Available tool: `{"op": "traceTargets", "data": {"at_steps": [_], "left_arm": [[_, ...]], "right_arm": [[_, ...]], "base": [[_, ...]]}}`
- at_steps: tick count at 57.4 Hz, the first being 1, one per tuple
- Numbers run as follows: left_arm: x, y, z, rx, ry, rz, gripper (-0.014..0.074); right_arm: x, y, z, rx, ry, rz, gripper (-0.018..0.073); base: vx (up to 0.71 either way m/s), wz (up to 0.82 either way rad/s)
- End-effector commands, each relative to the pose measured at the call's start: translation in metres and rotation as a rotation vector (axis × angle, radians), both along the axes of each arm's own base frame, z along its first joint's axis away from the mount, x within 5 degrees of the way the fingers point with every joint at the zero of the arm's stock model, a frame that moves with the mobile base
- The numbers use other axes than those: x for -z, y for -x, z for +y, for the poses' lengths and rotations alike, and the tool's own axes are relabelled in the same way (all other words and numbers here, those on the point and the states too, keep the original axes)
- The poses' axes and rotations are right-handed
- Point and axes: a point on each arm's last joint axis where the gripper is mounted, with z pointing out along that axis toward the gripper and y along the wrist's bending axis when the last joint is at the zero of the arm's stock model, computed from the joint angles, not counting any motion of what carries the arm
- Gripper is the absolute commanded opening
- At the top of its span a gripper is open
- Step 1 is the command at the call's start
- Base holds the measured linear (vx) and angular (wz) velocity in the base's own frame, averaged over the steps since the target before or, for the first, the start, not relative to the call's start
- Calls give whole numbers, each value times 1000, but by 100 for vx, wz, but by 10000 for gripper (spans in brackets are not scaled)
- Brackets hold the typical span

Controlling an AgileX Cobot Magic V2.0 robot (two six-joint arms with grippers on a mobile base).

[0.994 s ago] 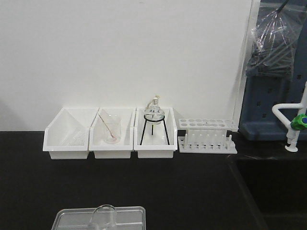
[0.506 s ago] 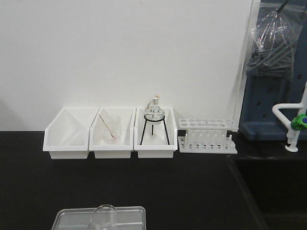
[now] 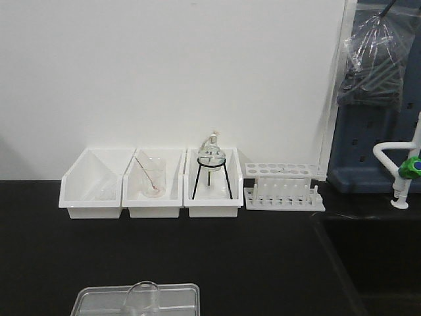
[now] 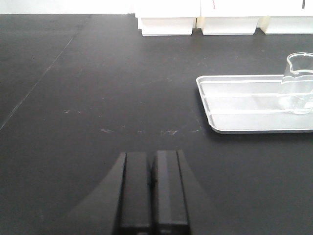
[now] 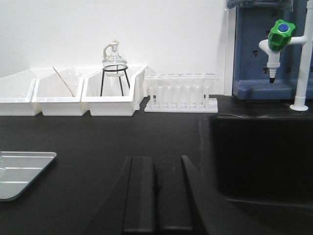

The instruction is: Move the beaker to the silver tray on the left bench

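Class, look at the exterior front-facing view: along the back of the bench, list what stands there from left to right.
White bin with a clear item → white bin with beaker and stirring rod → white bin with flask on tripod → test-tube rack → green-handled tap.

three white bins [image 3: 151,191] against the wall, flask on black tripod [image 3: 210,172], test-tube rack [image 3: 284,187], green-capped tap [image 3: 402,168]

The right tool [image 5: 157,193] points level above the black table [image 5: 98,137], fingers pressed together and holding nothing. A corner of the silver tray [image 5: 19,174] shows at left. Behind stand white bins [image 5: 58,95], a flask on a tripod [image 5: 114,66], a tube rack [image 5: 181,93], and a green-capped tap [image 5: 279,36] above the sink [image 5: 259,156].
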Motion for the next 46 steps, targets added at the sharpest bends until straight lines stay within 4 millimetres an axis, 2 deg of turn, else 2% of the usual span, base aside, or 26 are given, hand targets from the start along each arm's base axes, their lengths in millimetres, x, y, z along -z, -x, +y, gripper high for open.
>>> {"op": "traceTargets", "data": {"at_steps": [1,46], "left_arm": [[2,-1,0,4,5,-65,1],[2,-1,0,4,5,-65,1]], "right_arm": [[-5,1,0,7,16,-98,-10],[-4,1,-1,21,20,-88,-10]], "base": [[0,0],[0,0]]}}
